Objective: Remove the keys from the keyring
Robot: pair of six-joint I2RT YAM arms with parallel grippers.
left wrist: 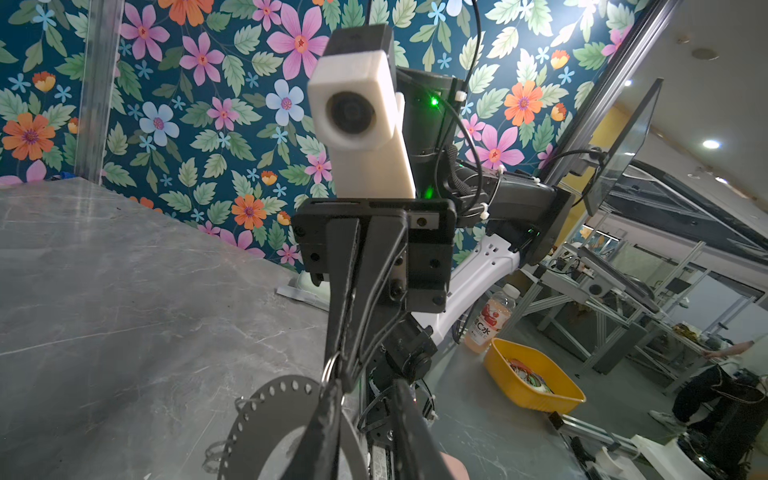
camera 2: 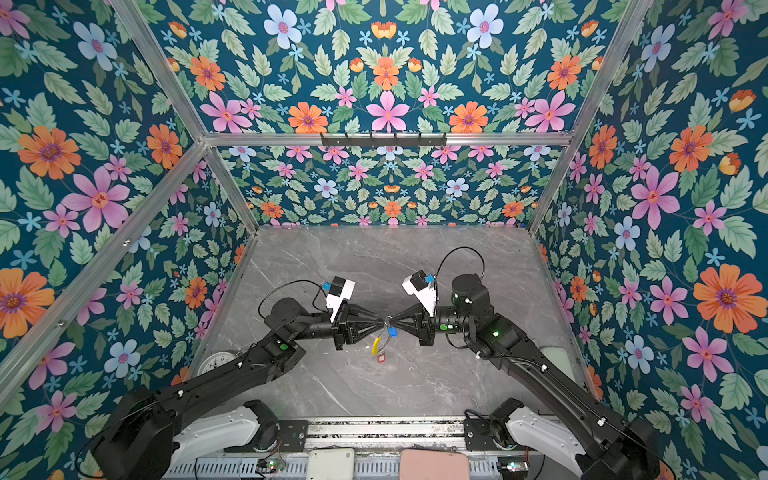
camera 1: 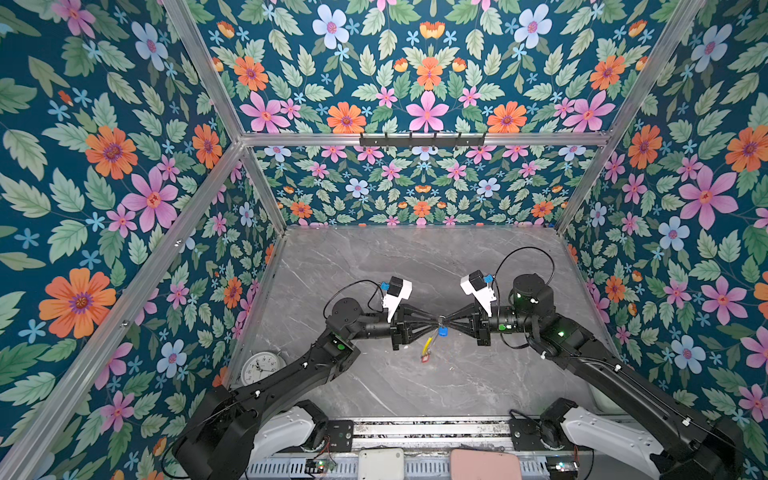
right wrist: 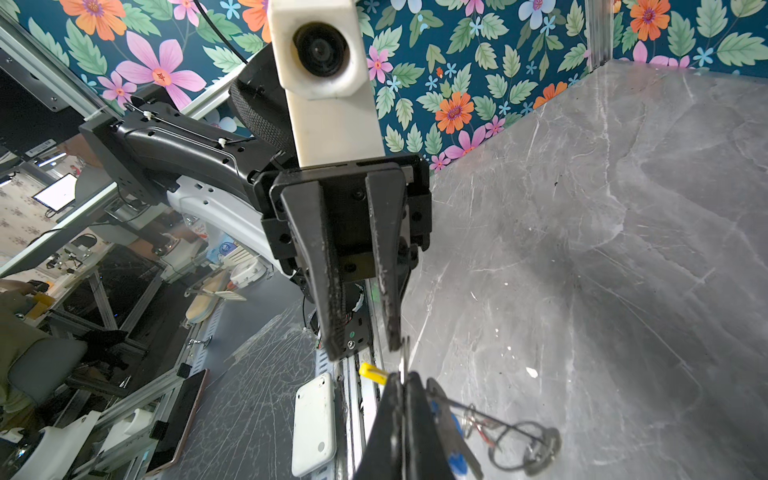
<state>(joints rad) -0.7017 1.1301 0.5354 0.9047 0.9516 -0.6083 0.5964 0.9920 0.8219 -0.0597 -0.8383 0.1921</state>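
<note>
With the right gripper [camera 1: 448,322] clamped on the keyring [camera 1: 427,345], which hangs above the table [camera 1: 374,270] carrying both keys [camera 1: 442,331], and the left gripper [camera 1: 436,323] part-open on nothing visible, a misaimed closure could knock the ring swinging or loose.

keyring [camera 1: 427,345] centre, clock [camera 1: 262,368] left, table [camera 1: 374,266] beneath

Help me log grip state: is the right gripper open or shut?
Shut: right gripper fingers meet with no gap, pinching a small silver ring.
</note>
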